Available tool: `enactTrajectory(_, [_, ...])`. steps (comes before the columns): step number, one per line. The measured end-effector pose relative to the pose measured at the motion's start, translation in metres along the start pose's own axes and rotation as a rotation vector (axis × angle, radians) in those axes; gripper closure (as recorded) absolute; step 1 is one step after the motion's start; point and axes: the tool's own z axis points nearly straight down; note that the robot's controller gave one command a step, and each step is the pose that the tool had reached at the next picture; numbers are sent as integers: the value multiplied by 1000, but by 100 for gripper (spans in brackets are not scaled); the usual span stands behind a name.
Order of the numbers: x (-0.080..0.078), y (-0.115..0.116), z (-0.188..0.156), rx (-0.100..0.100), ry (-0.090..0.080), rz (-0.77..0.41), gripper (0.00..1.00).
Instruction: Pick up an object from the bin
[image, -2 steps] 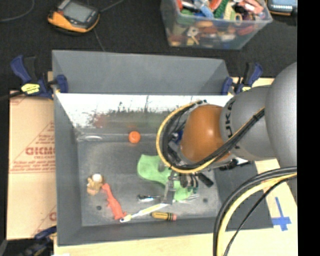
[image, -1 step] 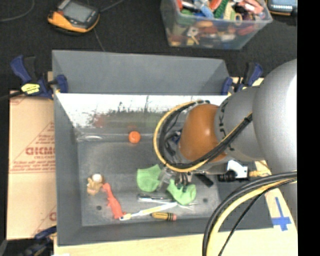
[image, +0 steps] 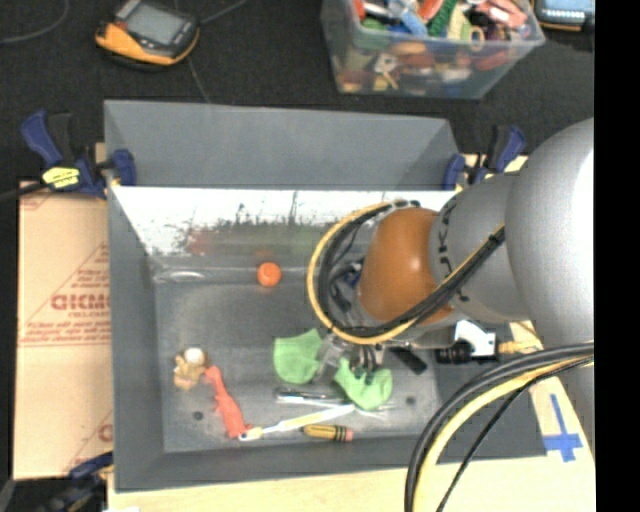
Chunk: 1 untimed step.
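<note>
My gripper (image: 357, 356) is low in the bin's front middle, beneath the arm's orange cover. It sits between two green soft pieces: a light green one (image: 296, 358) to its left and a second green one (image: 366, 388) just below it. Whether it touches either piece is hidden by its own body. A white toothbrush (image: 300, 419) lies in front of them, with a yellow and black crayon (image: 328, 433) by the front wall.
An orange ball (image: 268, 274) rests near the back wall. At the front left are a small tan figurine (image: 188, 368) and a red-orange strip-shaped toy (image: 226, 404). The arm and its cables cover the bin's right side.
</note>
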Motion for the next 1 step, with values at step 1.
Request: enactTrajectory(1, [1,-1,-29,3,6,-1,100])
